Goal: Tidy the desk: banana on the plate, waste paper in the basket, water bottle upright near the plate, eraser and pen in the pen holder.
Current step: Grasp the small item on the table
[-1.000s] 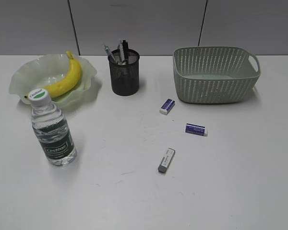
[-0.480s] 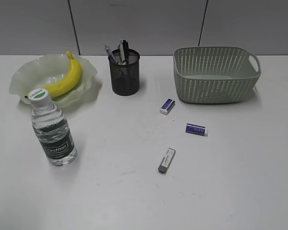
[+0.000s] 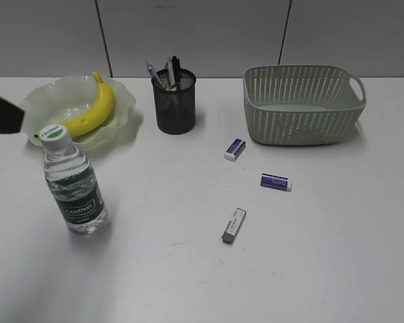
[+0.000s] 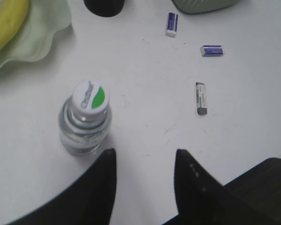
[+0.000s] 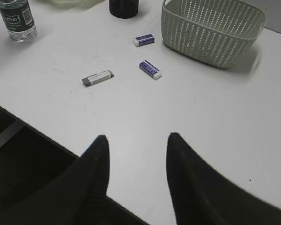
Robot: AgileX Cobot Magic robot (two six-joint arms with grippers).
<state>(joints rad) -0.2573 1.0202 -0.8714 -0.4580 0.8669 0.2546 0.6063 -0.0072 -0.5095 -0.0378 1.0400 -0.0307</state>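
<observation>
Banana [image 3: 96, 106] lay in plate [image 3: 74, 111]; water bottle [image 3: 73, 182] upright beside it. Three erasers [image 3: 233, 225] loose on bench [image 3: 323, 256]. Left claw [image 4: 145, 180] and right claw [image 5: 136, 161] both part open, empty.

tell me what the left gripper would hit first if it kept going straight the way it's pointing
Probably bare desk: the left gripper is open and aims just right of the water bottle. Depth is unclear, so it might clip the bottle.

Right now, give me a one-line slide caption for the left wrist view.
Open left end effector above the upright water bottle, three erasers loose on the desk.
</observation>
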